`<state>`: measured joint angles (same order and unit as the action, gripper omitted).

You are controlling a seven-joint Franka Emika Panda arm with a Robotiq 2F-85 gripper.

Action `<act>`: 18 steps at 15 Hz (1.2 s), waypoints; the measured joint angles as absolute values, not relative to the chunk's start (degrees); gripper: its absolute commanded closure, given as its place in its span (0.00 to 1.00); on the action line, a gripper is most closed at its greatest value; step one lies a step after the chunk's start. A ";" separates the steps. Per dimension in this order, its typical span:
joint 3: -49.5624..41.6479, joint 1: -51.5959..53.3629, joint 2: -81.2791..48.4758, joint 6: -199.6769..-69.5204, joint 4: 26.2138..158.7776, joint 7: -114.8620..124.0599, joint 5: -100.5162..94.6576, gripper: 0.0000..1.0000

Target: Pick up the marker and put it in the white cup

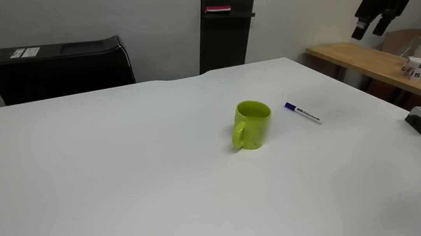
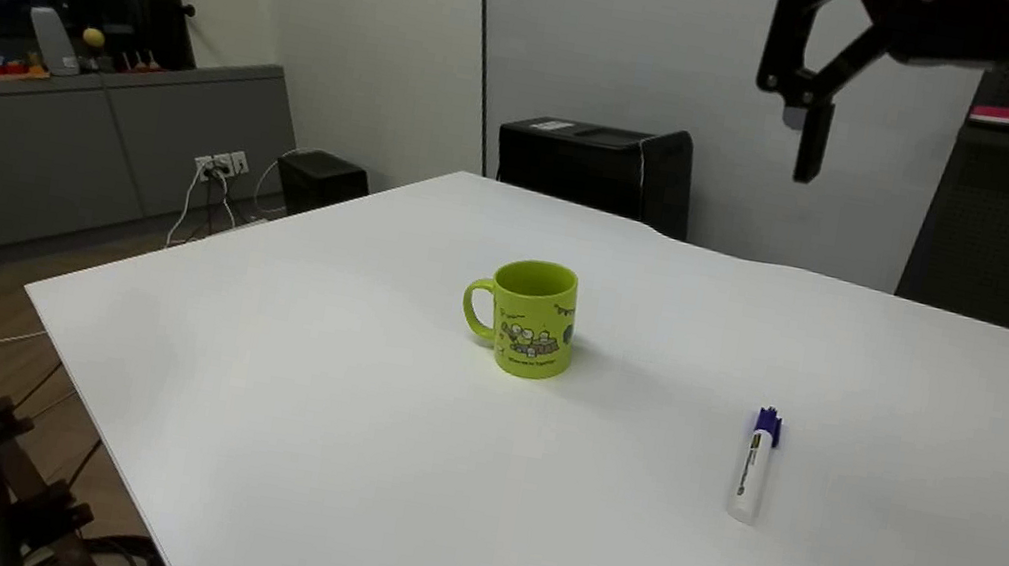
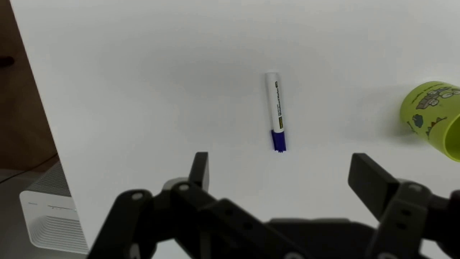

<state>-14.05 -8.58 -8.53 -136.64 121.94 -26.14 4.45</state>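
Lining up over the marker (image 3: 276, 111) looks like the step in hand, and it would go best by carrying the jaws forward to the marker's middle before sinking straight down. The marker runs nearly square to the closing direction, so little turn should be needed. Stop just short of pressing the tabletop (image 1: 148, 185), then close gently, since the marker may roll if one side touches first. The jaws stand wide apart, holding nothing, well above the tabletop in both exterior views. In the wrist view the marker lies on the tabletop beyond the fingertips (image 3: 197, 171), roughly centred between their lines, its blue-purple cap (image 3: 279, 141) nearest them. The lime-green mug (image 2: 533, 333), which I take for the task's cup, stands upright, apart from the marker, so avoid drifting that way.
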 measured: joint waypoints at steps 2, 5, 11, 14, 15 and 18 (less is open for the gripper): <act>-13.54 -9.47 -11.17 -136.55 119.82 -26.14 4.57 0.00; -13.26 -9.64 -11.84 -136.39 119.07 -26.14 4.60 0.00; -13.24 -9.67 -11.82 -136.23 118.83 -26.14 4.62 0.00; -12.91 -9.91 -11.86 -136.21 118.84 -26.14 4.49 0.00; -12.29 -10.32 -12.03 -136.12 118.84 -26.18 4.46 0.00; -10.77 -10.91 -13.88 -135.14 118.34 -26.40 3.90 0.00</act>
<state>-10.77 -10.91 -13.88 -135.14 118.34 -26.40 3.90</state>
